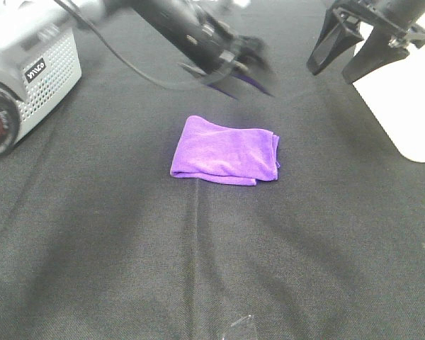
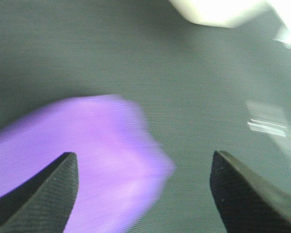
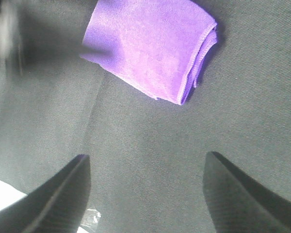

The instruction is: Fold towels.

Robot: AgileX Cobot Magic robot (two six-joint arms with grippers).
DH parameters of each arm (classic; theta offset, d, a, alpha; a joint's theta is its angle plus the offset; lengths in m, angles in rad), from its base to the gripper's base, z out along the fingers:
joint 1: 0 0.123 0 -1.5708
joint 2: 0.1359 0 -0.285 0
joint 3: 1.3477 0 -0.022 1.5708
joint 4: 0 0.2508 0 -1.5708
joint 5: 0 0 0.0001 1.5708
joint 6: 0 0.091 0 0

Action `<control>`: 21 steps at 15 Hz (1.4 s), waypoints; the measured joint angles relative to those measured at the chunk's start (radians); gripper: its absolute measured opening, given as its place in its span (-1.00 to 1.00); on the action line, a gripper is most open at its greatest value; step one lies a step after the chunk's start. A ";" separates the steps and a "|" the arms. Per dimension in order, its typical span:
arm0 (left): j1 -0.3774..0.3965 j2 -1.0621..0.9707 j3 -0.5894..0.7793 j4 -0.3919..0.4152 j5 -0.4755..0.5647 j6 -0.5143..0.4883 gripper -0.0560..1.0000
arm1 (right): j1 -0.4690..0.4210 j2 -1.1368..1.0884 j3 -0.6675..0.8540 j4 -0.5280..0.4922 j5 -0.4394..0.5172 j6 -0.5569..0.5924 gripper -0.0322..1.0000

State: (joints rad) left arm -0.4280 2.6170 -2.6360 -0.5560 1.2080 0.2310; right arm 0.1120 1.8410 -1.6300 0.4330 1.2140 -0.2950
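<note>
1. While the bright purple, soft microfiber towel (image 1: 225, 151) lies folded into a compact rectangle near the middle of the black cloth-covered table (image 1: 113, 255), neither arm touches it.
2. Its layered edges with stitched hems face right, and the rounded fold faces left.
3. On the far side of the towel, the left gripper (image 1: 230, 71) hangs above the table, blurred in the exterior high view.
4. Seen from the left wrist, its two dark textured fingers (image 2: 48, 194) stand wide apart with nothing between them; the towel shows as a purple blur below, beside one finger.
5. At the far right, the right gripper (image 1: 347, 53) sits above the table, well apart from the towel, its black fingers (image 1: 326, 42) spread open and empty.
6. From the right wrist, both fingers frame bare black cloth, with the folded towel lying farther off.
7. At the far left stands a grey perforated basket.
8. A white container (image 1: 404, 106) lies at the right edge of the table, just below the right gripper.
</note>
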 joint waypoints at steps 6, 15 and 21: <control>0.061 -0.241 0.203 0.488 0.004 -0.206 0.42 | -0.036 -0.113 0.014 -0.168 0.002 0.099 0.29; 0.392 -0.940 0.925 0.514 0.005 -0.209 0.43 | -0.246 -0.441 0.213 -0.158 0.003 0.048 0.29; 0.428 -1.544 1.471 0.525 -0.046 -0.209 0.43 | -0.246 -0.986 0.598 -0.158 0.005 0.029 0.29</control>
State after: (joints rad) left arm 0.0000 1.0730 -1.1650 -0.0310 1.1620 0.0220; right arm -0.1340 0.8550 -1.0320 0.2750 1.2190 -0.2660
